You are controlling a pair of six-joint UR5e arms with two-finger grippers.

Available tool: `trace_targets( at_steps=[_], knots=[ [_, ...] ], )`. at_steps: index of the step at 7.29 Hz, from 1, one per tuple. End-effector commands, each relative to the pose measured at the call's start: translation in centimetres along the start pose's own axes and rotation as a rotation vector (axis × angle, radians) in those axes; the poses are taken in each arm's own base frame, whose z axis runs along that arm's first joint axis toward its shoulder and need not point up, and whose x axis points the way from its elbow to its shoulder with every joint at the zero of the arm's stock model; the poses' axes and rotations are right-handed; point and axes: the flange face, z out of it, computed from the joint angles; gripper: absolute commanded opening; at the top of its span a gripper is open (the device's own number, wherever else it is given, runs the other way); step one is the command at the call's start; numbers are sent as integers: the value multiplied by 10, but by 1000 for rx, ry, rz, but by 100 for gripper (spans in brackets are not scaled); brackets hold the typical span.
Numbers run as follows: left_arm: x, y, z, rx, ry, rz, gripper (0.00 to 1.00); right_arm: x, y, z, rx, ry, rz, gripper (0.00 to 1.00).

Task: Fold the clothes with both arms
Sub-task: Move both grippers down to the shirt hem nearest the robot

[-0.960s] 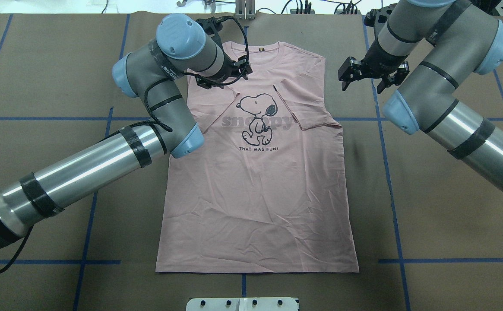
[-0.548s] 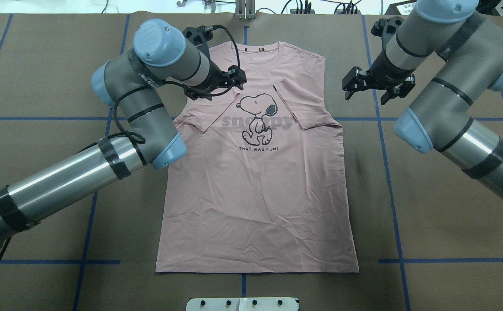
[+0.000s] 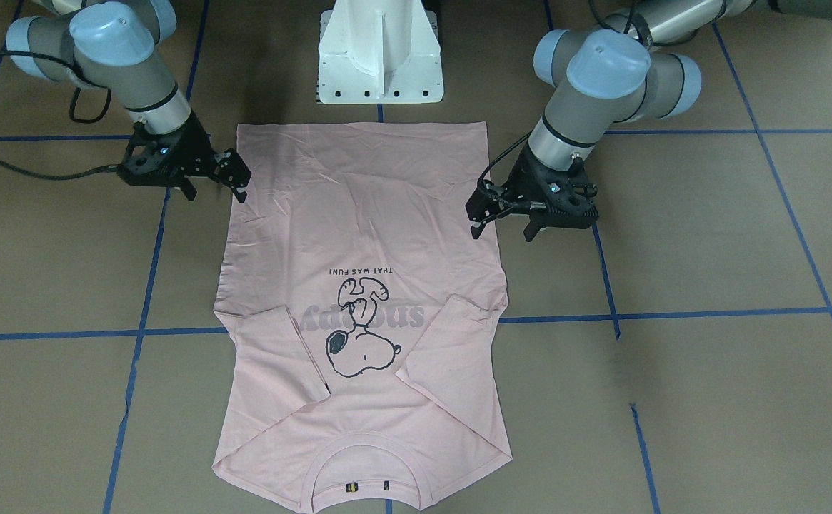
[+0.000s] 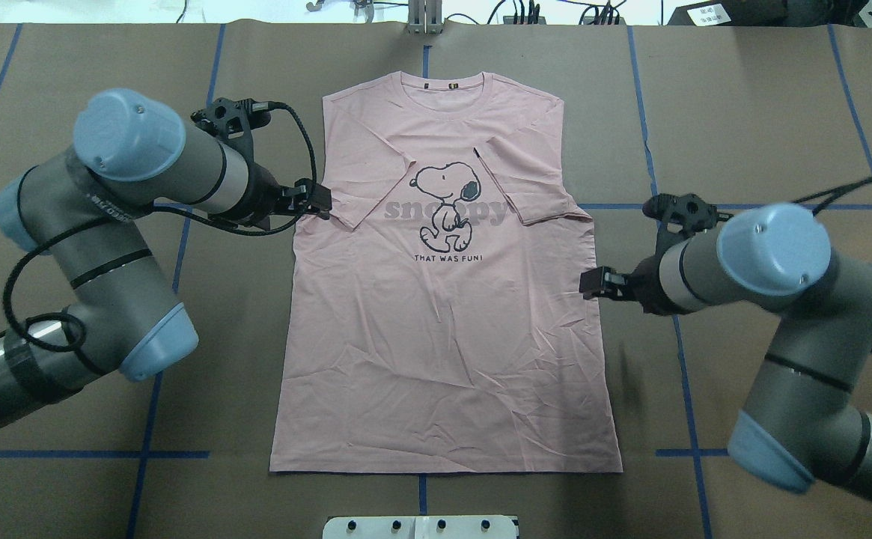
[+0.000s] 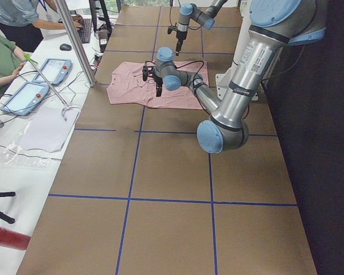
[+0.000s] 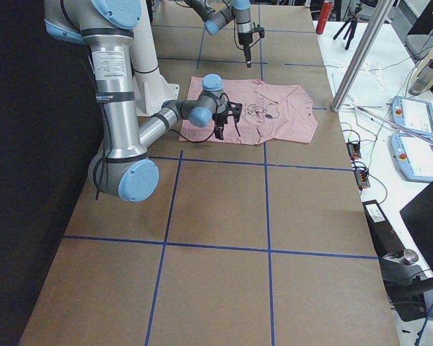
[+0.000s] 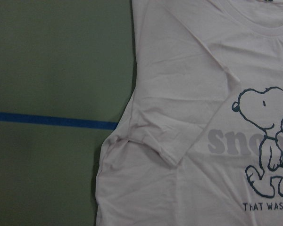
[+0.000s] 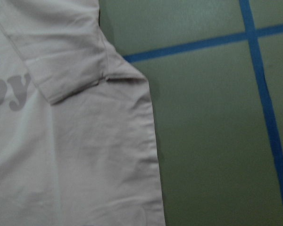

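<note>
Pulling back from the collar end, both arms now flank the shirt's sides. Nearest the base, the hem of the one pink T-shirt (image 4: 443, 352) lies flat, print up, on the desk (image 4: 742, 112). Next, the right fingers (image 3: 239, 184) hang spread wide and empty at its edge. Further out, the left fingers (image 3: 474, 223), equally wide, hover by the tucked armpit. Both sleeves are folded in, so I judge the body fold comes next. Count: one shirt, two arms.
</note>
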Motion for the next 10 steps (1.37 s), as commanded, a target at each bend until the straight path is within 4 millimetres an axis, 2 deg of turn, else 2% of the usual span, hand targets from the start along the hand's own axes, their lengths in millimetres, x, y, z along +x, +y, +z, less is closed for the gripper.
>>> trace_targets(
  at_steps=[1, 2, 4, 9, 10],
  knots=[
    [0, 18, -19, -6, -17, 2, 100, 8, 110, 6, 37, 9, 8, 100],
    [2, 19, -21, -6, -12, 4, 100, 8, 133, 13, 30, 18, -18, 100],
    [3, 19, -21, -6, -11, 4, 100, 13, 147, 22, 7, 40, -32, 100],
    [6, 19, -22, -5, -5, 7, 100, 25, 150, 30, -33, 79, -35, 99],
    [6, 20, -22, -7, -5, 7, 100, 26, 151, 31, -43, 82, -34, 97]
  ],
)
